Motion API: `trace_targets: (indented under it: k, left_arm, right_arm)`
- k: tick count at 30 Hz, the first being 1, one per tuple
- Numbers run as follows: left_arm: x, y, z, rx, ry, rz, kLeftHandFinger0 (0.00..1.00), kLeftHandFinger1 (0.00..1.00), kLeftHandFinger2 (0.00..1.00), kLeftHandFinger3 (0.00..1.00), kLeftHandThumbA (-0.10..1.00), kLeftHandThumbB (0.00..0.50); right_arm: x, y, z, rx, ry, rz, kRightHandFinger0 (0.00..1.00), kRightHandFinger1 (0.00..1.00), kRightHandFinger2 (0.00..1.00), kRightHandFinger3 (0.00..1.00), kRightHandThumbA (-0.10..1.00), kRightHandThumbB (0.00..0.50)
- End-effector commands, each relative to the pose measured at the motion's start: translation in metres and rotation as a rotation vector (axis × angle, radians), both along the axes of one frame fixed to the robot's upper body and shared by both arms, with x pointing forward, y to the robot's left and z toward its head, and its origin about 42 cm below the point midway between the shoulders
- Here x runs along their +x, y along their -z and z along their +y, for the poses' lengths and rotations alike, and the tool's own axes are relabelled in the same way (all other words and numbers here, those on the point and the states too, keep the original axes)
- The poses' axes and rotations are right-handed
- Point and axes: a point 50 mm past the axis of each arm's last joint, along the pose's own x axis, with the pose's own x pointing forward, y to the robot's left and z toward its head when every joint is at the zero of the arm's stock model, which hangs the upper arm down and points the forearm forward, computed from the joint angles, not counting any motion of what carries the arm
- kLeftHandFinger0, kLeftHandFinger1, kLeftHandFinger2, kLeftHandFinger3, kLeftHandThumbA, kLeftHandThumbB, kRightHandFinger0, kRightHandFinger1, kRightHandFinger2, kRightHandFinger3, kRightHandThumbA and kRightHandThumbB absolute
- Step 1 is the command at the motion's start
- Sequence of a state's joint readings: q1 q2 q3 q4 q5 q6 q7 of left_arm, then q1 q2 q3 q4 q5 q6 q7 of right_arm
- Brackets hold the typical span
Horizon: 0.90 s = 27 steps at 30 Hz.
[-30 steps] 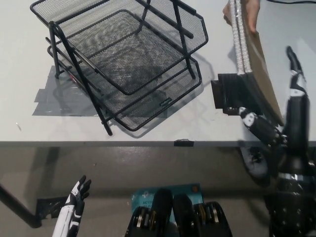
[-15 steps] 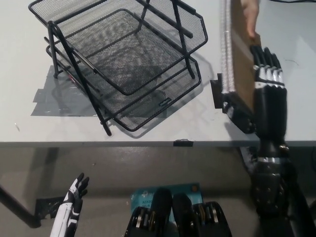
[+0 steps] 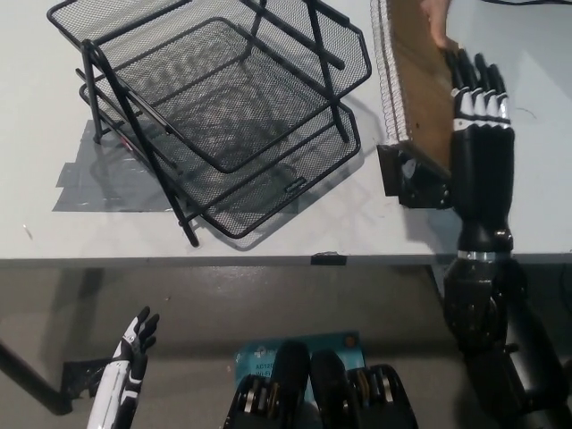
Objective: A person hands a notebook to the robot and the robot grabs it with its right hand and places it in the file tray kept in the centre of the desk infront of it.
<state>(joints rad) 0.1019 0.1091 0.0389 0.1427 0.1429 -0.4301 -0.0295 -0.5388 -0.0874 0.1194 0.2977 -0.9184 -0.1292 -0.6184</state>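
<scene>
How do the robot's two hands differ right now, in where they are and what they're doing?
The right hand is black, raised over the desk with its fingers against the brown notebook that a person's hand holds at its top. The left hand is white, hangs low below the desk edge and holds nothing, its fingers apart. Both point their fingers away from the robot.

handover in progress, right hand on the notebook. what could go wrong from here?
1. The person's hand is on the notebook top edge; the right hand lies flat against the cover, so it may slip if released early.
2. The file tray rim sits close to the notebook's spiral edge, which could snag the mesh.
3. The left hand rests low, unable to steady anything.
</scene>
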Motion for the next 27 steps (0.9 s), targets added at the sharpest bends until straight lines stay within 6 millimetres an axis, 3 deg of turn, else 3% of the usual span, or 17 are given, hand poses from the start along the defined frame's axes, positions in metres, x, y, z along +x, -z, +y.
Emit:
trace_targets:
  k: [1,2,3,4,10,12,13,17,20,25,27]
  left_arm:
    - [0.002,-0.009,0.004,0.014,-0.018,-0.052,1.00,1.00,1.00,1.00,1.00,0.370]
    - [0.002,-0.009,0.004,0.021,-0.019,-0.050,1.00,1.00,1.00,1.00,1.00,0.374]
    - [0.002,-0.010,0.004,0.021,-0.019,-0.050,1.00,1.00,1.00,1.00,1.00,0.368]
    - [0.003,-0.010,0.005,0.020,-0.018,-0.053,1.00,1.00,1.00,1.00,1.00,0.367]
    - [0.003,-0.011,0.005,0.017,-0.016,-0.051,1.00,1.00,1.00,1.00,1.00,0.375]
    - [0.003,-0.011,0.005,0.024,-0.014,-0.054,1.00,1.00,1.00,1.00,1.00,0.357]
    - [0.002,-0.011,0.005,0.020,-0.015,-0.053,1.00,1.00,1.00,1.00,1.00,0.357]
    - [-0.006,-0.006,0.006,0.017,-0.015,-0.037,1.00,1.00,1.00,1.00,1.00,0.375]
    - [-0.007,-0.004,0.006,0.016,-0.016,-0.036,1.00,1.00,1.00,1.00,1.00,0.363]
    - [-0.015,-0.003,0.005,0.020,-0.010,-0.027,1.00,1.00,1.00,1.00,1.00,0.359]
    - [-0.019,-0.002,0.003,0.022,-0.003,-0.017,1.00,1.00,1.00,1.00,1.00,0.351]
  right_arm:
    - [0.017,-0.045,-0.009,0.103,0.035,-0.113,0.12,0.17,0.29,0.54,0.64,0.019]
    - [0.018,-0.046,-0.011,0.104,0.030,-0.112,0.02,0.03,0.06,0.22,0.67,0.004]
    - [0.018,-0.047,-0.011,0.105,0.033,-0.108,0.00,0.00,0.00,0.04,0.73,0.000]
    - [0.019,-0.047,-0.010,0.112,0.039,-0.098,0.00,0.00,0.00,0.01,0.81,0.000]
    - [0.016,-0.049,-0.011,0.127,0.061,-0.089,0.00,0.00,0.00,0.00,1.00,0.000]
    - [0.015,-0.051,-0.012,0.125,0.058,-0.118,0.00,0.00,0.00,0.00,0.95,0.000]
    - [0.014,-0.052,-0.013,0.130,0.053,-0.130,0.00,0.00,0.00,0.00,0.89,0.000]
    - [0.007,-0.052,-0.018,0.136,0.064,-0.192,0.00,0.00,0.07,0.00,0.84,0.000]
    - [0.005,-0.056,-0.019,0.118,0.097,-0.231,0.00,0.00,0.02,0.00,0.75,0.000]
    - [-0.007,-0.060,-0.024,0.195,0.051,-0.209,0.00,0.00,0.04,0.01,0.83,0.004]
    - [-0.015,-0.062,-0.029,0.199,0.063,-0.214,0.00,0.00,0.02,0.00,0.90,0.000]
